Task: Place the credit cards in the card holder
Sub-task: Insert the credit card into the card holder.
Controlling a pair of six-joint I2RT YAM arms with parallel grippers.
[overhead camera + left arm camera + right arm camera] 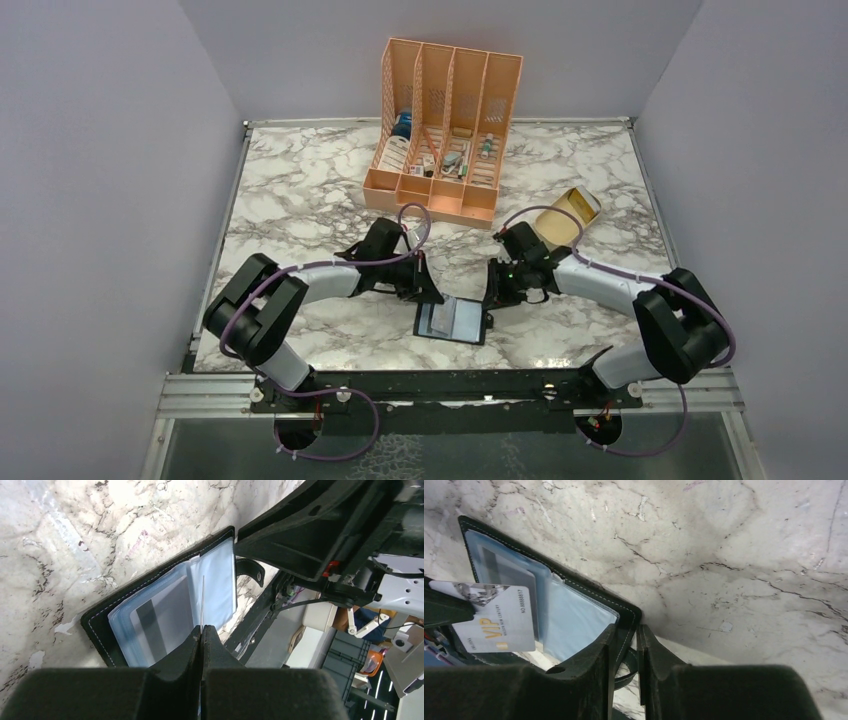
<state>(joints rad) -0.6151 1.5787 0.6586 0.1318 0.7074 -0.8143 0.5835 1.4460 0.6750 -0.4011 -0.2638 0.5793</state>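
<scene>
**A:** From above, where's the card holder (452, 321)?

**B:** Lying open on the marble table (300, 190), near the front edge, between the two arms. It has a black cover, and the pale inner sleeves face up. The left gripper (433, 297) sits at its upper left corner and the right gripper (490, 303) at its right edge. The orange organizer (440, 120) and the tipped beige dish (572, 212) are well apart from it, further back.

**A:** And the left wrist camera?

**B:** Its jaws are pressed together on a credit card (202, 600), seen edge-on as a thin pale line over the open holder. The sleeves are clear, bluish plastic. White stitching runs round the black cover, and a pale card with a dark stripe (150, 625) lies inside one sleeve. The snap tab (252, 571) sticks out past the far edge.

**A:** The right wrist one?

**B:** Jaws narrow, with the holder's stitched edge between them, beside the tab. At the left, the held card shows its face: whitish, with gold "VIP" lettering and a printed number, in front of the left-hand sleeves.
</scene>
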